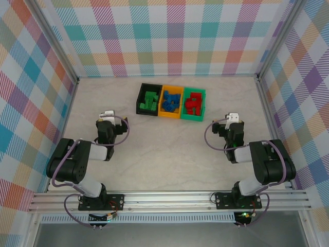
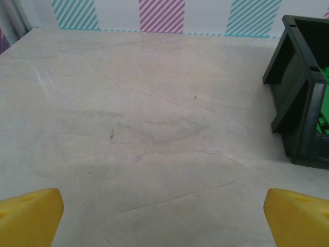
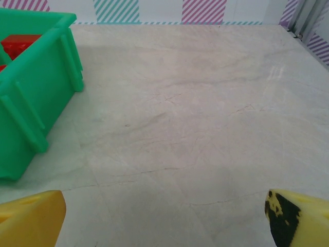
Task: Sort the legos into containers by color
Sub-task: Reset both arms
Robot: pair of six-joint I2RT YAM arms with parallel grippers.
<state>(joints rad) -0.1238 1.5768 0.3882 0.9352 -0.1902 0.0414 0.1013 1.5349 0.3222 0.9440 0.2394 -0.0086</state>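
The worktop [image 1: 164,154] carries the three containers [image 1: 170,82] joined in a row near the middle of its far edge: black bin [image 1: 141,99], orange bin [image 1: 162,112], green bin [image 1: 202,105]. The left gripper [image 1: 107,114] and right gripper [image 1: 234,118] sit toward the left and right edges, jaws wide, holding nothing. Green legos [image 1: 150,101] lie in the black bin, blue legos [image 1: 170,101] in the orange, red legos [image 1: 193,103] in the green.

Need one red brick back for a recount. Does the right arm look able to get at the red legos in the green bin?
Probably yes: the right gripper is open, bare table lies between it and the open-topped green bin, and the red legos lie uncovered.
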